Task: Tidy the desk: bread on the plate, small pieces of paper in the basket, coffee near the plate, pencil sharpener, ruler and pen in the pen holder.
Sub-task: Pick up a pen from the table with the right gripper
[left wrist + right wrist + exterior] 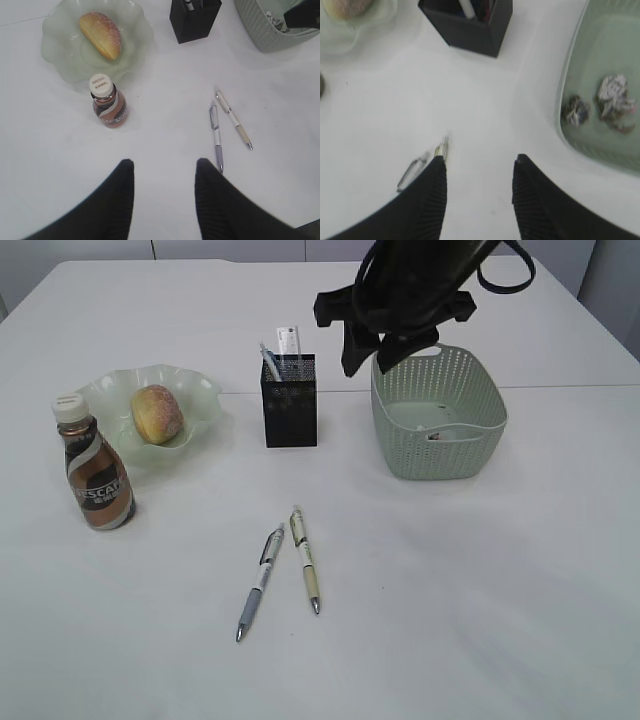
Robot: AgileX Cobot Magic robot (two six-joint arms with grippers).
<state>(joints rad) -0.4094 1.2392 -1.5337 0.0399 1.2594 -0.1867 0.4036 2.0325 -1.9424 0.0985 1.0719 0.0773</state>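
Observation:
Two pens lie side by side on the table, a grey pen (262, 580) (215, 135) and a beige pen (305, 558) (232, 119). The black mesh pen holder (290, 405) (470, 30) holds a white ruler (288, 340). I cannot make out a pencil sharpener. The bread (157, 412) lies on the green plate (205, 390), with the coffee bottle (95, 470) beside it. Crumpled paper pieces (615, 95) lie in the green basket (440, 455). My right gripper (375, 360) (480, 160) is open and empty above the gap between holder and basket. My left gripper (162, 167) is open and empty, high over the table's near side.
The right arm hangs over the basket's back left corner. A table seam runs behind the plate and basket. The right wrist view shows the pens' ends (441, 146) just past my left fingertip.

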